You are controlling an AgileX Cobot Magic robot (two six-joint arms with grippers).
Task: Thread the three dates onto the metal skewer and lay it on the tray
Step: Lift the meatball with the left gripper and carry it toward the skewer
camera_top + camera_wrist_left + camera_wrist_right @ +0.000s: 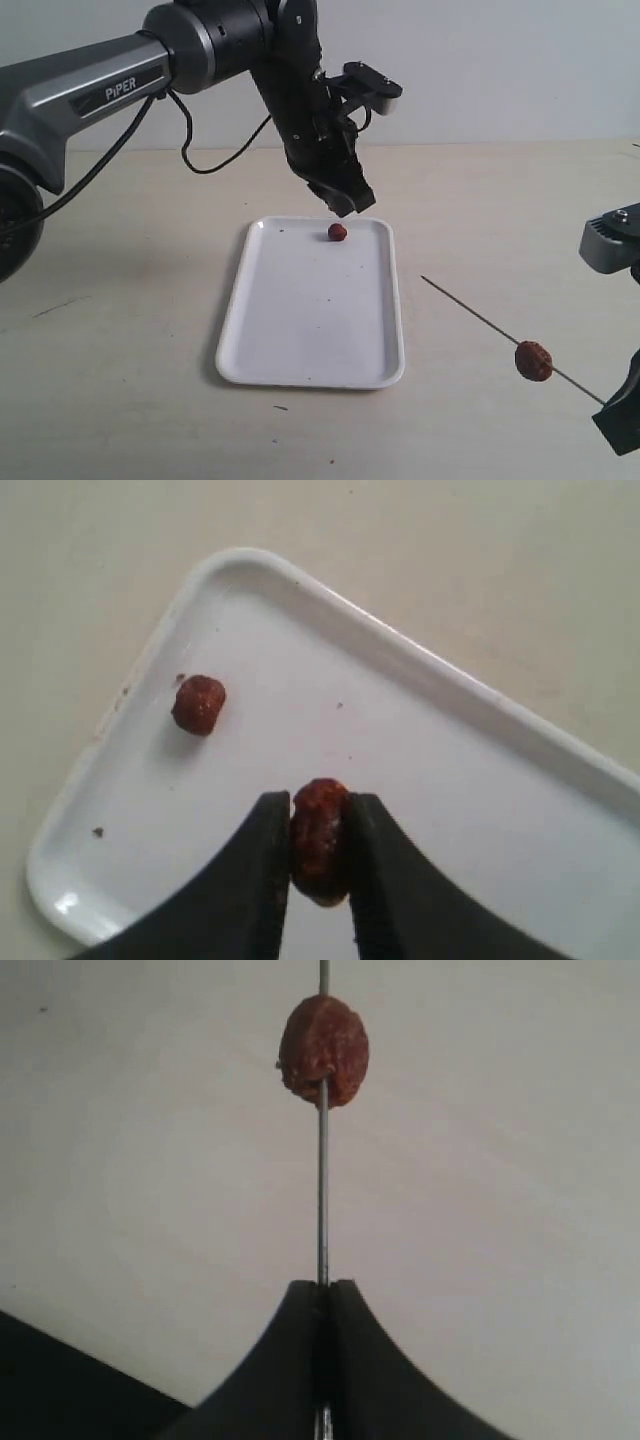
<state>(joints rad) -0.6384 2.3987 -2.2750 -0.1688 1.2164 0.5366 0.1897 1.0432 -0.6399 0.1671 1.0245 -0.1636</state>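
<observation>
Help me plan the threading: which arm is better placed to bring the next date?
Left. The left gripper pinches a date over the tray; the right gripper is shut on the skewer, tip free.

Pale beige tabletop meets a plain whitish wall

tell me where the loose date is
The loose date lies at the far end of the tray in the exterior view, right of centre, below the left gripper.
</observation>
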